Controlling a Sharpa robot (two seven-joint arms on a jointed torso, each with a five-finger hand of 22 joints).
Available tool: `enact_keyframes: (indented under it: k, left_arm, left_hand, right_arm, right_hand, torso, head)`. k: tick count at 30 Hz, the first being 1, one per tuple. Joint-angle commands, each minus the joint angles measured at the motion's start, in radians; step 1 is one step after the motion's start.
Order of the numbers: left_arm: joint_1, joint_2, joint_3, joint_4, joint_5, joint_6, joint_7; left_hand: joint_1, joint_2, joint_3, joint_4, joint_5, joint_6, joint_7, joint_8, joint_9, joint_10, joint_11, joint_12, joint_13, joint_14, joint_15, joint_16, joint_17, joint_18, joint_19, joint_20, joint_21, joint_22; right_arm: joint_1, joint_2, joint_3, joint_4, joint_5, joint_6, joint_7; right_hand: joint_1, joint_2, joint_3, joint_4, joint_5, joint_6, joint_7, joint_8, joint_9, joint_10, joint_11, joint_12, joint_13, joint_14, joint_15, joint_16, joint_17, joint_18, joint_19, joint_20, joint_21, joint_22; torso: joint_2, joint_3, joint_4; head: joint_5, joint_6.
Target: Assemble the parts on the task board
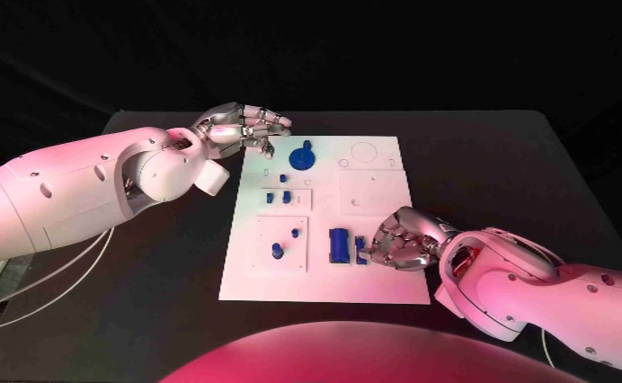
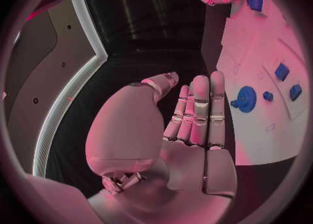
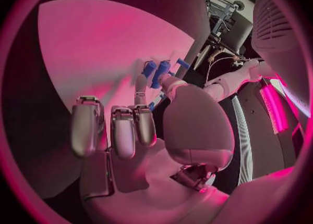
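The black table carries the white task board, a long plate lying at its middle. All places below are given from this board.

The left arm comes to the board's far left corner, and the left hand hovers just off that corner. In the left wrist view its fingers lie straight and side by side, the thumb apart, with nothing between them; the head view shows the same hand only from above, fingers lightly bent.

The right arm reaches the board's near right part. The right hand sits over the board there, its fingers curled down beside a tall blue block. The right wrist view shows upright blue parts at its fingertips, but whether they clamp one I cannot tell.

A round blue disc with a knob lies at the board's far left; the left wrist view shows it to the right of the left fingers. Small blue pegs stand at the board's middle left, and two more small blue pieces on the near left panel.
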Motion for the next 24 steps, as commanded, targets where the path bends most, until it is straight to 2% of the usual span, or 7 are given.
enact_keyframes:
  k: [1, 16, 24]
  left_arm:
    - [0.000, 0.002, 0.001, 0.001, -0.003, 0.016, 0.003]
    - [0.000, 0.001, 0.000, 0.001, -0.003, 0.017, 0.002]
    - [0.000, 0.001, 0.000, 0.001, -0.004, 0.017, 0.001]
  left_hand:
    - [-0.010, 0.003, 0.001, 0.005, 0.006, -0.007, 0.017, 0.005, 0.001, -0.008, -0.002, 0.007, 0.001, -0.005, 0.005, 0.005, 0.001, 0.015, 0.005, 0.002, -0.005, -0.001]
    - [-0.011, 0.004, 0.001, 0.007, 0.006, -0.009, 0.017, 0.007, 0.002, -0.012, -0.001, 0.010, 0.002, -0.006, 0.005, 0.006, 0.000, 0.015, 0.005, 0.003, -0.006, -0.002]
    - [-0.011, 0.004, 0.001, 0.007, 0.006, -0.009, 0.017, 0.007, 0.002, -0.012, -0.001, 0.010, 0.002, -0.006, 0.005, 0.006, 0.000, 0.015, 0.005, 0.003, -0.006, -0.002]
  right_arm:
    - [0.000, -0.005, 0.000, 0.006, -0.003, 0.055, 0.039]
    - [-0.002, 0.010, 0.000, -0.019, -0.001, 0.076, 0.036]
    - [-0.002, 0.025, 0.000, -0.052, 0.001, 0.081, 0.034]
  right_hand:
    - [0.015, -0.001, -0.009, -0.002, -0.002, -0.003, -0.006, 0.003, 0.001, 0.077, -0.008, 0.003, 0.207, 0.094, -0.007, 0.005, 0.201, -0.015, 0.035, -0.007, 0.008, 0.202]
    - [0.025, 0.003, -0.011, -0.003, -0.001, -0.002, -0.006, 0.004, 0.001, 0.077, -0.009, 0.003, 0.207, 0.094, -0.007, 0.005, 0.200, -0.015, 0.035, -0.008, 0.008, 0.202]
    - [0.040, 0.011, -0.011, -0.005, 0.000, -0.002, -0.007, 0.004, 0.001, 0.077, -0.009, 0.004, 0.208, 0.094, -0.008, 0.005, 0.201, -0.015, 0.035, -0.008, 0.009, 0.202]
  torso:
    - [0.000, 0.0001, 0.0004]
    - [0.000, -0.0017, 0.0023]
    - [0.001, -0.0001, 0.0024]
  head:
    - [-0.002, 0.000]
    - [-0.001, 0.000]
    - [0.001, 0.000]
